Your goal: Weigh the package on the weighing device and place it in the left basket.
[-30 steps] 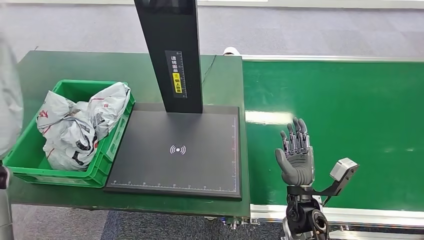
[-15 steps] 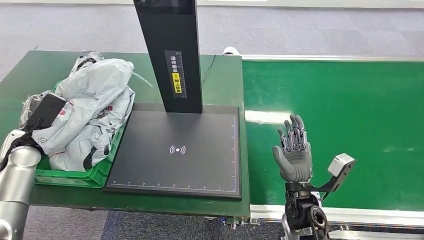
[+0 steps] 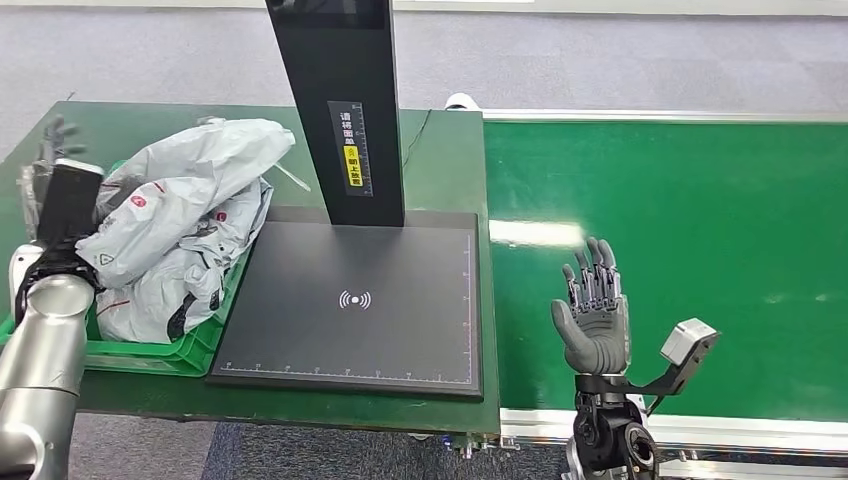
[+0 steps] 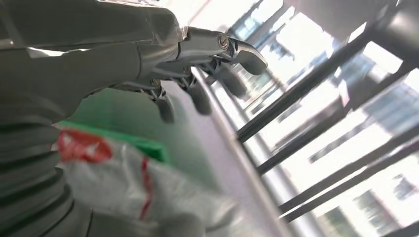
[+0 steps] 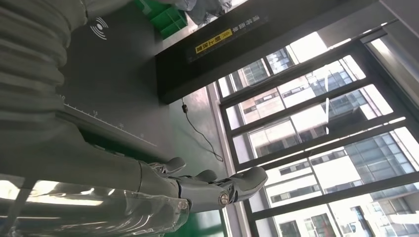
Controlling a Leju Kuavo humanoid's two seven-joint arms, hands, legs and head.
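Observation:
A grey-white package [image 3: 195, 172] with red and black print lies on top of the pile of crumpled packages in the green basket [image 3: 150, 355] at the table's left. My left hand [image 3: 48, 150] is at the basket's far left corner, beside that package, fingers spread and holding nothing. The left wrist view has those fingers [image 4: 197, 64] apart, with the package [image 4: 143, 192] lying against the wrist. The black weighing plate [image 3: 350, 300] is bare, its black post [image 3: 335, 100] rising at the back. My right hand [image 3: 595, 315] is held open, palm up, over the green belt.
The green conveyor belt [image 3: 700, 220] runs along the right of the table. The basket sits tight against the weighing plate's left edge. A thin cable [image 3: 415, 135] lies behind the post. The right wrist view looks past my right hand [image 5: 197, 190] toward the plate [image 5: 113, 64].
My left arm came in from the left carrying a package over the basket. The package now lies on the pile, and the hand has moved back and left with its fingers spread. The right hand barely shifted.

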